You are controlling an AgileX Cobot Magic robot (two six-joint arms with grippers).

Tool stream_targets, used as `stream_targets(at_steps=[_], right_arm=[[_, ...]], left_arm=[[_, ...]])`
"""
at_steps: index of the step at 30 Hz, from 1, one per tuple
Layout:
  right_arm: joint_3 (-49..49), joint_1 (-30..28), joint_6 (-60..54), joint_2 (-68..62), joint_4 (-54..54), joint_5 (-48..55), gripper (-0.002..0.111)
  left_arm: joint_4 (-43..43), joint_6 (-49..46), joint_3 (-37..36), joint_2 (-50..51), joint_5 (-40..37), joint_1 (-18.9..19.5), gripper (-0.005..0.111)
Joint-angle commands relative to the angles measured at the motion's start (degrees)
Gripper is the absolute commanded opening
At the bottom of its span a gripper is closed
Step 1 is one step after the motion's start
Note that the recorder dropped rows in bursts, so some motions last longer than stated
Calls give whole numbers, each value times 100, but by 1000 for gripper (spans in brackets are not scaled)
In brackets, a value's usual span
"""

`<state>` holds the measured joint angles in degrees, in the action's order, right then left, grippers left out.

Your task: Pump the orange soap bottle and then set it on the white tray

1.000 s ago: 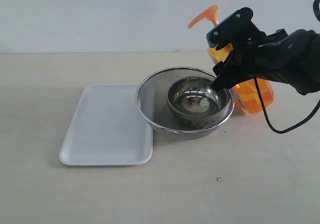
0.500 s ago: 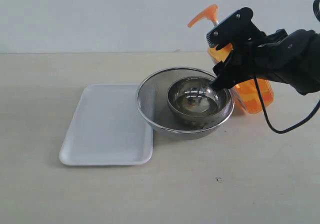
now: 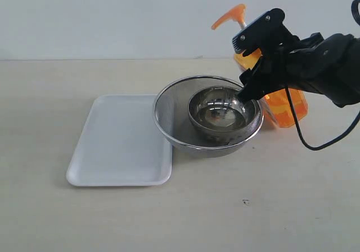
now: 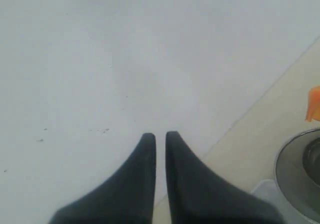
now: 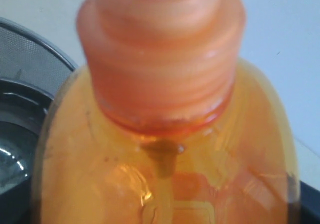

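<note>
The orange soap bottle (image 3: pixel 288 107) is held tilted, its top leaning left, behind and to the right of the strainer, with its pump head (image 3: pixel 230 17) raised and pointing left. My right gripper (image 3: pixel 254 83) is closed around the bottle's body below the shoulder. The bottle (image 5: pixel 165 144) fills the right wrist view and hides most of the fingers. The white tray (image 3: pixel 118 142) lies flat to the left, touching the strainer. My left gripper (image 4: pixel 160 135) is shut with nothing in it and faces the pale wall; it is outside the exterior view.
A round steel mesh strainer (image 3: pixel 164 112) with a steel bowl (image 3: pixel 222 114) inside it sits between the tray and the bottle. Its rim (image 4: pixel 292 164) shows in the left wrist view. A black cable (image 3: pixel 306 142) hangs from the right arm down to the table.
</note>
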<state>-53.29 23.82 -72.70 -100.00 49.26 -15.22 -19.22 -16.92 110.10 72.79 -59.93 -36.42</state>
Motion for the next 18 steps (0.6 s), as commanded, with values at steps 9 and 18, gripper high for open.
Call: stream_targets(at_steps=[9, 18], right_arm=[[59, 17, 165, -66, 132, 363, 0], [59, 17, 165, -66, 132, 363, 0]], left_arm=[[-813, 571, -755, -1328, -122, -19, 5], [-1056, 752, -755, -1748, -226, -19, 5]])
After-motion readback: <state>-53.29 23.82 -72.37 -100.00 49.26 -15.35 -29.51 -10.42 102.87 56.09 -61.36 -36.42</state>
